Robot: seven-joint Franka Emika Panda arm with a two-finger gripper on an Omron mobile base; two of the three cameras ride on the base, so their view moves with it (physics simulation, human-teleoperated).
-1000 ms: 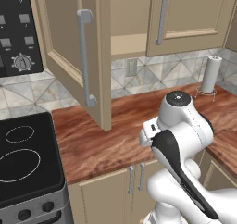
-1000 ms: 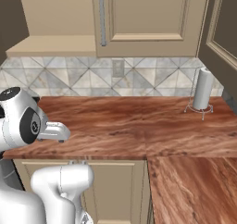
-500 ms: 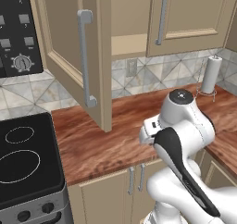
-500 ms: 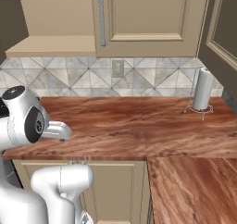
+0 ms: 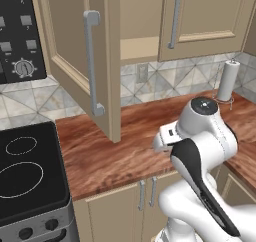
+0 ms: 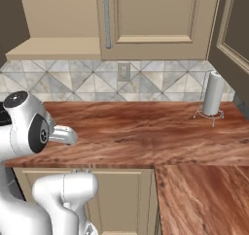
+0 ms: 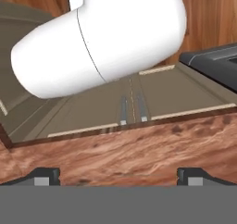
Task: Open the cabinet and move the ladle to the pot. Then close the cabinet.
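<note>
The cabinet (image 5: pixel 200 16) hangs above the counter. Its left door (image 5: pixel 75 51) stands swung wide toward me, long silver handle (image 5: pixel 91 61) facing out, and the bare shelf (image 5: pixel 140 47) shows behind it. Its right door (image 6: pixel 155 13) is shut. My gripper (image 7: pixel 118 177) is open, nothing between its fingertips (image 7: pixel 44 177), and it looks down over the counter's front edge (image 7: pixel 139 144) at the base cabinet doors below. My arm (image 5: pixel 200 136) is folded over the counter, well below the cabinet. The ladle and the pot are out of view.
A black stove (image 5: pixel 25 176) sits left of the wooden counter (image 6: pixel 146 127). A paper towel roll (image 6: pixel 213 93) on a wire stand is at the back right. Base cabinet doors with small handles (image 7: pixel 132 108) lie under the counter edge. A wall outlet (image 6: pixel 124 72) is on the tiled backsplash.
My arm's upper joint has drifted slightly to the right over the counter. The cabinet door stays swung open and the gripper stays open.
</note>
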